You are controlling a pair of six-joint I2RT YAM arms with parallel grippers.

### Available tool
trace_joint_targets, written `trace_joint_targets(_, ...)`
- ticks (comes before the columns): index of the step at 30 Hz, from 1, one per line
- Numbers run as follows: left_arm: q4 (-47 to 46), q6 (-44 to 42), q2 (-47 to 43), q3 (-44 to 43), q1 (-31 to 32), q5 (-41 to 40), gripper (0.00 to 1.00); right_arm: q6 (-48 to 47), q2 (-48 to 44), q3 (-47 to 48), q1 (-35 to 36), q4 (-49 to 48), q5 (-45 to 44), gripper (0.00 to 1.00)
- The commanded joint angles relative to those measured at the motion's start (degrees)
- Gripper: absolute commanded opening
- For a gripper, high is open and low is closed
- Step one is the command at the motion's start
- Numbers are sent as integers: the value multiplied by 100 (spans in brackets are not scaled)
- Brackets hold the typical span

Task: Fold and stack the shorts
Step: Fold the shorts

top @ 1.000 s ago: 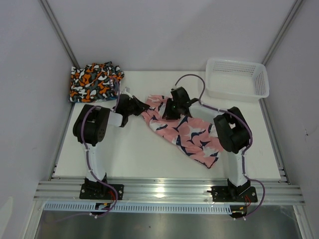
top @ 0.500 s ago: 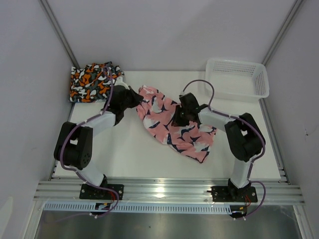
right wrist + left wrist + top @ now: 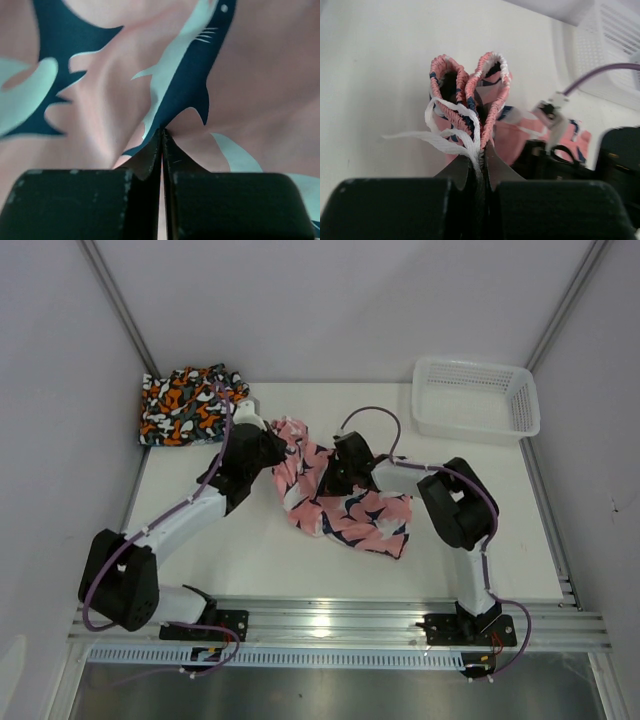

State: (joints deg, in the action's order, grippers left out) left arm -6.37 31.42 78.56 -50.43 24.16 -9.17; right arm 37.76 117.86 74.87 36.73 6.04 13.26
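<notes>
Subject item: the pink shorts (image 3: pixel 345 502), pink with navy and white patches, lie crumpled and only part-gathered at the middle of the tabletop (image 3: pixel 250 560), between the two arms. The waistband (image 3: pixel 492 95) is doubled on itself and raised at the left side of the heap, with the white drawstring (image 3: pixel 437 137) hanging loose from it. The left end effector (image 3: pixel 479 161) is clamped narrow on that doubled waistband, drawstring included. The right end effector (image 3: pixel 162 136) is closed on the mid-cloth, tips meeting at a small pucker; whether a fold is actually caught between them cannot be confirmed. The camouflage shorts (image 3: pixel 190 405) sit folded at the far-left corner, well apart from the work; the white mesh basket (image 3: pixel 470 365) stands at the far right.

Assessment: the fold is at an early stage, with the legs bunched and uneven. Risks noted:
- If the right tips hold only a thin pinch or nothing, any pull would slip and leave the cloth where it lies.
- If the two holds draw apart unevenly, the garment would twist rather than flatten.
- The trapped drawstring may drag or snag on release and pull the waistband out of line.
- Both arms crowd one small heap, so contact between them is possible on a careless move.
</notes>
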Motion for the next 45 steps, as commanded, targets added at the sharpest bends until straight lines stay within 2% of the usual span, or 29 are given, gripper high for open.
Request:
trace_joint_targets(1, 39, -242, -507, -1, 334, -489, 0, 109, 316, 386, 246, -86, 54, 0)
trace_joint_targets(9, 478, -338, -992, 78, 1046, -1200, 0, 188, 703, 985, 677, 55, 116, 0)
trace_joint_targets(12, 767, -321, -1010, 25, 1073, -1289, 0, 188, 563, 1003, 678, 54, 160, 0)
trace_joint_targets(16, 1006, -452, -1010, -185, 1327, -1816, 0, 65, 203, 1012, 634, 300, 160, 0)
trace_joint_targets(20, 1296, -487, -931, -379, 1363, -2010, 0, -14, -446, 819, 511, 459, 116, 0)
trace_joint_targets(24, 1314, -505, -904, -415, 1372, -2045, 0, -110, -1211, 380, 248, 564, -68, 2)
trace_joint_targets(30, 1358, -540, -852, -502, 1389, -2019, 0, -418, -2346, -411, -104, 1249, -666, 3)
trace_joint_targets(36, 1332, -663, -825, -546, 1521, -2080, 0, -568, -3294, -1676, -561, 1452, -1026, 3)
trace_joint_targets(41, 1340, -848, -676, -687, 1784, -2361, 0, -629, -3507, -2362, -834, 1339, -974, 3)
trace_joint_targets(45, 1332, -1014, -492, -801, 2135, -2686, 0, -585, -3437, -2556, -817, 1250, -1018, 2)
